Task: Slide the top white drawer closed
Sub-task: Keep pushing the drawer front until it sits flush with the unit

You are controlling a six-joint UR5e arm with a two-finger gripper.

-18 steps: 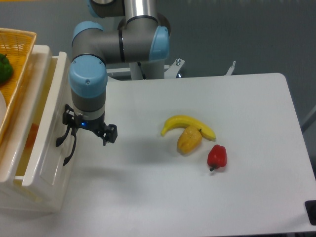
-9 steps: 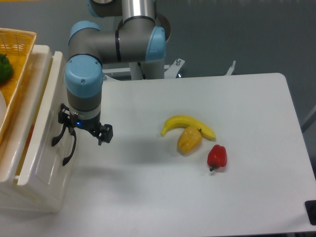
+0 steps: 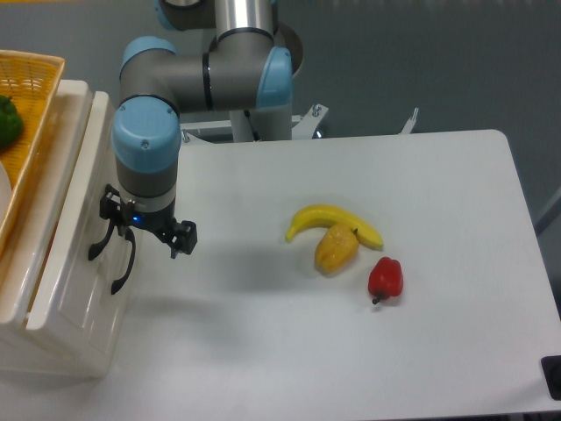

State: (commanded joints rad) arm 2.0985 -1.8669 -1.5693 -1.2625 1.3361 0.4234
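**Drawer front pressed further in by the gripper**

On the white table (image 3: pixel 421 351), a banana (image 3: pixel 326 218), a yellow pepper (image 3: pixel 336 248) and a red pepper (image 3: pixel 386 277) are seen lying close together, well apart from the cabinet; nothing is seen between them and the arm. A woven yellow basket (image 3: pixel 33 132) holding a green vegetable (image 3: pixel 7 120) is seen on top of the cabinet at the left edge.

Compared with one second ago, the top white drawer (image 3: pixel 79 263) is seen pushed further left into the cabinet, and less of its interior is exposed. The arm has been shifted left with it.

The wrist is pointed downward, with the gripper (image 3: pixel 149 237) placed against the drawer's front panel. Its dark fingers (image 3: pixel 123 263) are seen spread apart, nothing being held between them.
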